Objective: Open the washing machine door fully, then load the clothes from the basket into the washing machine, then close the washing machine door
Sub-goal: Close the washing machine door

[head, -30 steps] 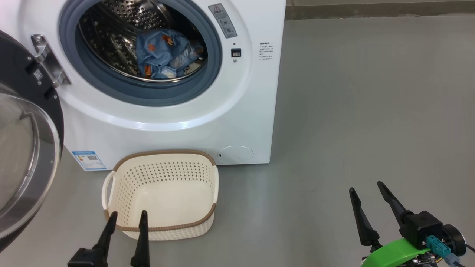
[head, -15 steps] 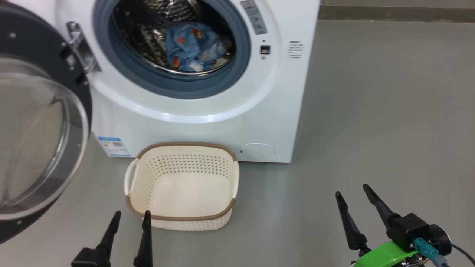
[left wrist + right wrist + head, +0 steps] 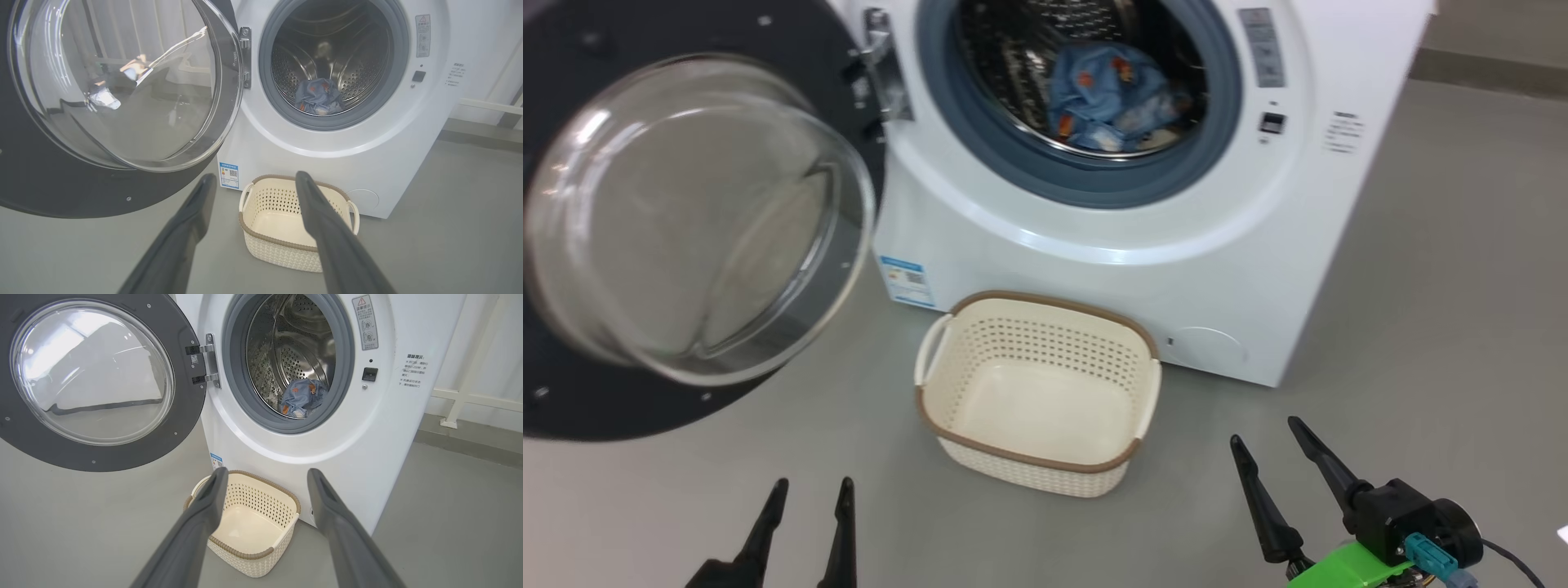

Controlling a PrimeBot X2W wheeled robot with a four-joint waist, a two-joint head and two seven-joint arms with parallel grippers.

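One washing machine door (image 3: 605, 408) is standing open left of one basket (image 3: 1029, 460); left gripper (image 3: 814, 482) and right gripper (image 3: 1263, 429) are gaping over open floor (image 3: 1421, 327).

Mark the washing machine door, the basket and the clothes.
washing machine door (image 3: 698, 216): head view, centre of its glass bowl.
basket (image 3: 1029, 478): head view, front wall below the brown rim.
clothes (image 3: 1107, 90): head view, middle of the blue bundle.
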